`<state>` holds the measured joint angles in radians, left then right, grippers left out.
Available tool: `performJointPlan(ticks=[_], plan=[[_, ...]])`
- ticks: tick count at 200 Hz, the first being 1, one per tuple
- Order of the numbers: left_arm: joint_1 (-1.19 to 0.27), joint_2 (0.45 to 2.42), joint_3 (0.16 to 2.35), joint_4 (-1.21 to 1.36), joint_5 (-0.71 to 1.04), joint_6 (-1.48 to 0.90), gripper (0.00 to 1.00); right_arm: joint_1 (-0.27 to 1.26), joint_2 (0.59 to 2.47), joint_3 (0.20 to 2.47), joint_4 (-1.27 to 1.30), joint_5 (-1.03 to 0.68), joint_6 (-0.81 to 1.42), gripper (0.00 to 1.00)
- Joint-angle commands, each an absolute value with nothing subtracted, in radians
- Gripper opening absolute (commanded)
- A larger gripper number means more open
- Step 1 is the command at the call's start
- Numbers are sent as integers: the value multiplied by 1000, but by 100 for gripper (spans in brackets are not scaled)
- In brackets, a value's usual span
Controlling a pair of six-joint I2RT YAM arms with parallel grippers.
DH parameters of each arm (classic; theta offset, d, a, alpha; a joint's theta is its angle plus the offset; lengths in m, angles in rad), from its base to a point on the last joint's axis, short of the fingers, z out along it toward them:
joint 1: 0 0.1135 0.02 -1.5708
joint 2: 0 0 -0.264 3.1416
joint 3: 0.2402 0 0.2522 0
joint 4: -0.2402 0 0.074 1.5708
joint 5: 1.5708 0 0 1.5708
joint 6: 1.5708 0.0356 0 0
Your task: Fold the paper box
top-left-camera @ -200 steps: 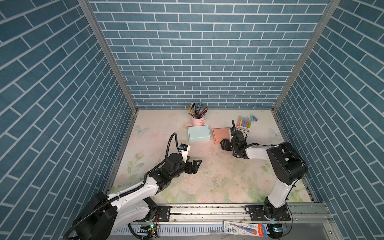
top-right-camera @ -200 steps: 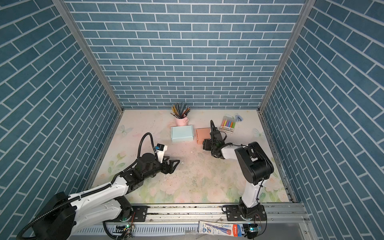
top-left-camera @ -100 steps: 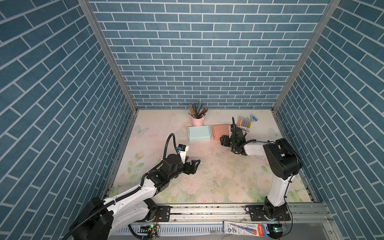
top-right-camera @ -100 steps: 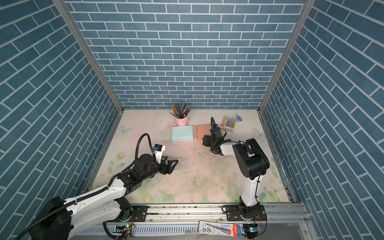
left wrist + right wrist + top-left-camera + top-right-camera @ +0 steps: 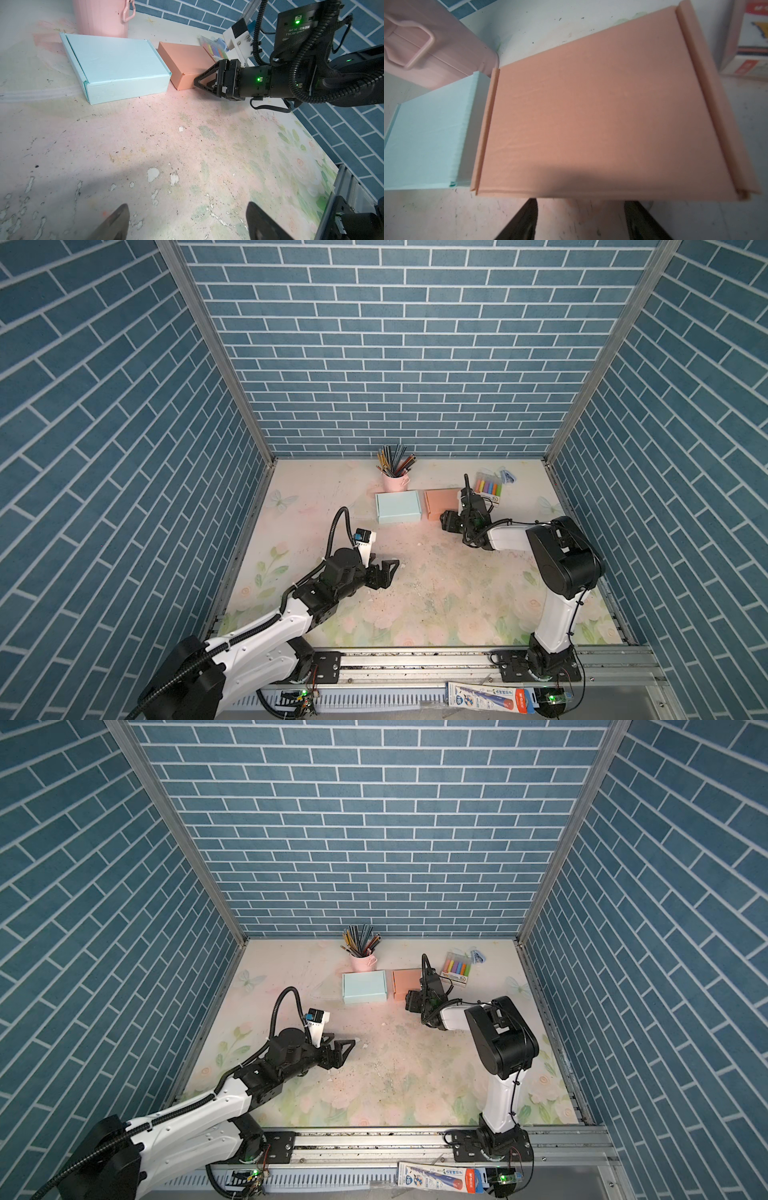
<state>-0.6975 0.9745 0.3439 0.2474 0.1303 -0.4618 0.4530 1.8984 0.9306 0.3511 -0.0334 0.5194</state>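
The paper box [image 5: 441, 502] [image 5: 406, 982] is salmon-coloured, closed flat, and lies at the back of the table. My right gripper [image 5: 451, 517] [image 5: 412, 997] is at its near side, open, with nothing between the fingers. In the right wrist view the paper box [image 5: 602, 114] fills the frame, and the right gripper [image 5: 580, 202] has both fingertips at its near edge. The left wrist view shows one finger [image 5: 204, 82] touching the paper box [image 5: 187, 60]. My left gripper [image 5: 386, 568] [image 5: 347, 1046] [image 5: 188, 207] hovers open and empty over the bare table.
A closed light blue box [image 5: 398, 507] [image 5: 364, 988] [image 5: 116, 62] [image 5: 423, 143] lies just left of the paper box. Behind them stands a pink cup of pencils [image 5: 395, 481] [image 5: 363, 962]. A marker pack [image 5: 490, 489] [image 5: 457, 969] lies to the right. Brick walls enclose three sides.
The right gripper has moved toward the back wall, and the paper box slid back with it to sit level with the blue box. The left gripper has barely moved.
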Motion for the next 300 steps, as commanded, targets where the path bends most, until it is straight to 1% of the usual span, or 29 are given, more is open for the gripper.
performJointPlan(ticks=[1, 86, 132, 167, 212, 242, 276, 288, 300], plan=[[-688, 964, 335, 241, 114, -456, 88, 448, 1899, 903, 299, -24, 540, 68], [-667, 959, 354, 197, 100, -445, 88, 466, 1698, 787, 256, -4, 491, 69], [-636, 925, 356, 148, 87, -437, 88, 471, 1542, 677, 216, 26, 458, 71], [-608, 893, 354, 98, 47, -439, 89, 471, 1402, 628, 132, 80, 413, 73], [-554, 851, 350, 46, -30, -442, 88, 461, 1270, 599, 59, 140, 353, 77], [-507, 826, 350, 28, -106, -439, 88, 434, 1194, 547, 89, 136, 322, 83], [-466, 807, 348, 48, -218, -441, 88, 396, 1111, 497, 120, 148, 294, 85], [-463, 807, 350, 54, -272, -439, 88, 381, 1083, 483, 125, 153, 287, 91], [-457, 808, 355, 63, -316, -438, 88, 359, 1046, 462, 138, 140, 286, 92]])
